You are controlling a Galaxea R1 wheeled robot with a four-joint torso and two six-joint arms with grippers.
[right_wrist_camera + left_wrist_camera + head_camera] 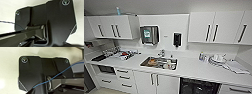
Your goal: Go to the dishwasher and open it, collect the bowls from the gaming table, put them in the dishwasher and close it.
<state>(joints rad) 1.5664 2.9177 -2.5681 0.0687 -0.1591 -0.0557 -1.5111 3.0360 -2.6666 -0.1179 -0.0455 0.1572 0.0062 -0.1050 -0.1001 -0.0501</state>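
I'm facing the kitchen desk (194, 67), sink (159, 63) dead ahead. The dishwasher (197, 87) sits low to my right under the desk, its dark front showing, so it looks shut. My fingers: I cannot tell how they stand. Risk: driving in close, I could clip that shut front.

From the right wrist, the robot's dark plate (60, 23) with round fittings at its corners and the jointed bar (17, 36) beside it stand over a pale floor (7, 11), with a thin dark wire (7, 22) crossing it.
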